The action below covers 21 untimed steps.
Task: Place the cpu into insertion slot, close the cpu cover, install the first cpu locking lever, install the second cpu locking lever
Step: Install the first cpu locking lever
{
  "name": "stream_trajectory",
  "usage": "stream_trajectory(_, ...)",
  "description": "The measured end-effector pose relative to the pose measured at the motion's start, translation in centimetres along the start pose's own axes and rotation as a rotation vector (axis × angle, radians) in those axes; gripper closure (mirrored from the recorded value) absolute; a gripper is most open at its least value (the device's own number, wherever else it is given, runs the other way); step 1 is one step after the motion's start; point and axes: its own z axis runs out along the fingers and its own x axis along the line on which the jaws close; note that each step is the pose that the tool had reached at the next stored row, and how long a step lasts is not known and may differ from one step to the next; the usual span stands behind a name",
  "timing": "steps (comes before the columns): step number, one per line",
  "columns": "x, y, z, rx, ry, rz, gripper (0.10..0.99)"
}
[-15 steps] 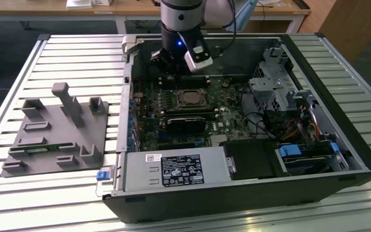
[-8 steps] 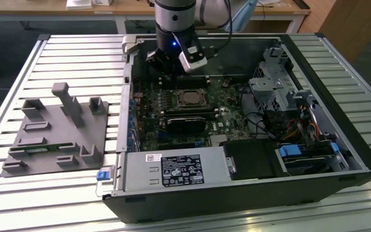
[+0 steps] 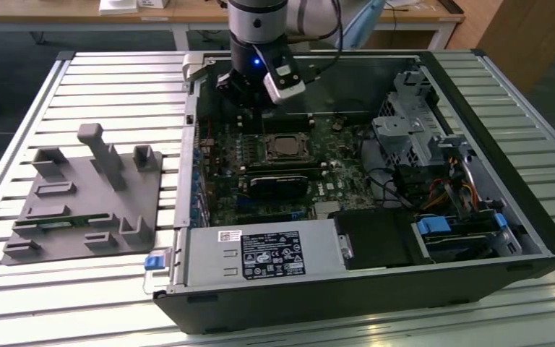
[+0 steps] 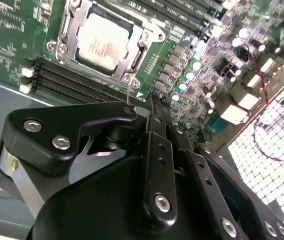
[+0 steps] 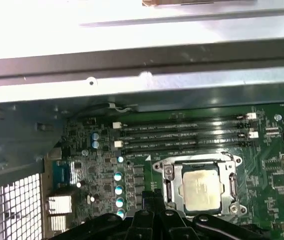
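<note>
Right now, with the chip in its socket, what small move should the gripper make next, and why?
Probably lower the gripper onto the thin lever rod standing by its tips. The cpu is seated, the cpu cover lies flat around it, and the gripper is shut, holding nothing.

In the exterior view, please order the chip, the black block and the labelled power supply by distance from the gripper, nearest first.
From the gripper:
1. chip, in its socket, right beside it.
2. black block, mid-board.
3. power supply, by the case wall nearest the camera.
</note>
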Motion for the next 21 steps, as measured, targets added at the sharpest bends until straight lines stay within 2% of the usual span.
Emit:
stream_trajectory(16, 0.36, 1.68, 0.33, 0.000, -0.0003, -0.008, 0.980)
stream_trajectory(21, 0.07, 2.02, 0.39, 0.000, 0.0000, -0.011, 0.980)
